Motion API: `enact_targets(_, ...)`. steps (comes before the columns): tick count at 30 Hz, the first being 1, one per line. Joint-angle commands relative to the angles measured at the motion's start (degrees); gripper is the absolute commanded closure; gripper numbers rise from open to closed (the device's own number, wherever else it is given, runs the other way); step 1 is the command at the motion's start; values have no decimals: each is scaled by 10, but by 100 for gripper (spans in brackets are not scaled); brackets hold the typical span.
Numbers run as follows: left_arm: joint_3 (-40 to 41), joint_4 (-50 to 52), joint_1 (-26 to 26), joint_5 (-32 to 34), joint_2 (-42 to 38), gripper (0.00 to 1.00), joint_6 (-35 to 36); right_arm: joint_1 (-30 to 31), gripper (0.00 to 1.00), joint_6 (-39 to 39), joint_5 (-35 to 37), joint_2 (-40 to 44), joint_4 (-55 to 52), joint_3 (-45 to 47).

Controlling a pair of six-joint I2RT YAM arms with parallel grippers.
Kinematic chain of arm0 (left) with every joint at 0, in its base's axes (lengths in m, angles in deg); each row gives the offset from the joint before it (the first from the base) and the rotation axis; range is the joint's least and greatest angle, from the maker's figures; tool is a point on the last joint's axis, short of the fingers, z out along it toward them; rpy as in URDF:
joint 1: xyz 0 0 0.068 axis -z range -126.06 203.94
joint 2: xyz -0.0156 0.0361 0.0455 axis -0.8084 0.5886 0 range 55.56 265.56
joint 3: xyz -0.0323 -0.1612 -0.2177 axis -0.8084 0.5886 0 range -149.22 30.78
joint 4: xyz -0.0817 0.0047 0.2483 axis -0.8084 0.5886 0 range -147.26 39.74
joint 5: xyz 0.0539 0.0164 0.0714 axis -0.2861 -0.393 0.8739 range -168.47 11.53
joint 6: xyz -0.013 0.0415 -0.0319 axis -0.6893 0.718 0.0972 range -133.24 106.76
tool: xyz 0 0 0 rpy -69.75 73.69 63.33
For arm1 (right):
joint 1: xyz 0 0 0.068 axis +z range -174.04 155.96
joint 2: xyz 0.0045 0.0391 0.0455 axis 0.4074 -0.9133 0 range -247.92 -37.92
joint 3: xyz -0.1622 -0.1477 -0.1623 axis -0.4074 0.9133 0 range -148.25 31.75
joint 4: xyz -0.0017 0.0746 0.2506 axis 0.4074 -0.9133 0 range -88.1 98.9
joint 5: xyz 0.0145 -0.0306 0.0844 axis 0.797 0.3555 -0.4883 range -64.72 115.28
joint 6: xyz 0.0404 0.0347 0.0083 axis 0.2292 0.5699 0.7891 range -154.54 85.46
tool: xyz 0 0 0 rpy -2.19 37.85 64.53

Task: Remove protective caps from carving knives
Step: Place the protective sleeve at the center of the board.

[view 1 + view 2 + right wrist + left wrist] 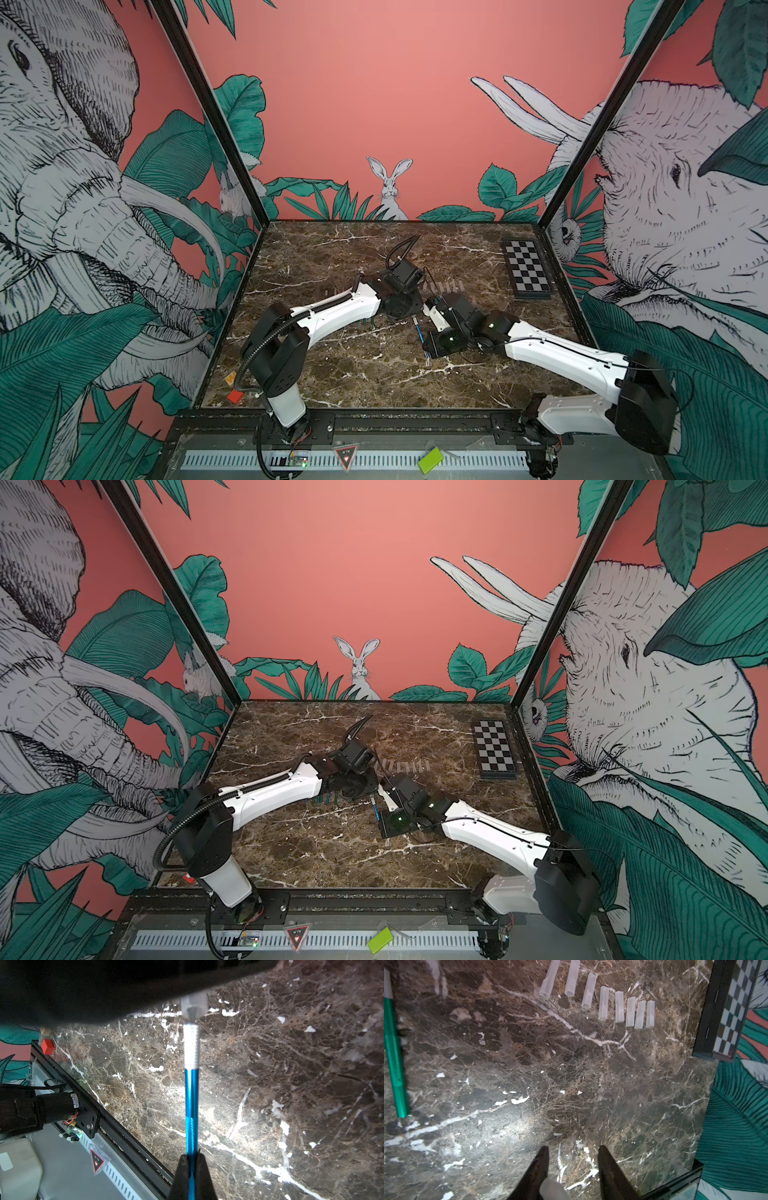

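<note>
likely light, slick and stiff, the cap (194, 1006) sat on the tip of the blue knife (191, 1105), best pinched mid-sleeve. right gripper (192, 1157) was clamped on the knife's handle; left gripper (573, 1147) stood part open around the cap, not yet squeezing it. eight loose caps (603, 1003) lay in a row nearby.

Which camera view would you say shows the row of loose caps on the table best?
The left wrist view: the row of caps lies unobstructed there, eight countable, side by side. In both top views the row is small and faint. The right wrist view does not show it.
</note>
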State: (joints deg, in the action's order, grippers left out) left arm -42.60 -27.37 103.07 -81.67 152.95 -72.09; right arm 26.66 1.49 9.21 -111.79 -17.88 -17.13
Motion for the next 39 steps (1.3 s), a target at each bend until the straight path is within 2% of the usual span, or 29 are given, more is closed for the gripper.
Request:
enact_targets(1, -17, 2, 4, 14, -4, 68, -1, 6, 100, 4, 5, -3, 10, -15)
enact_targets(4, -17, 4, 4, 16, -4, 73, 0, 8, 100, 4, 6, -2, 9, -15)
enact_targets(10, -15, 8, 5, 19, -5, 77, 2, 8, 100, 5, 9, -2, 8, -14)
enact_targets(20, -25, 15, 5, 27, -9, 100, 10, 10, 100, 6, 10, 3, 3, -14)
enact_targets(39, -63, 53, -15, 44, -13, 100, 38, 15, 100, 10, 16, 31, -4, 6)
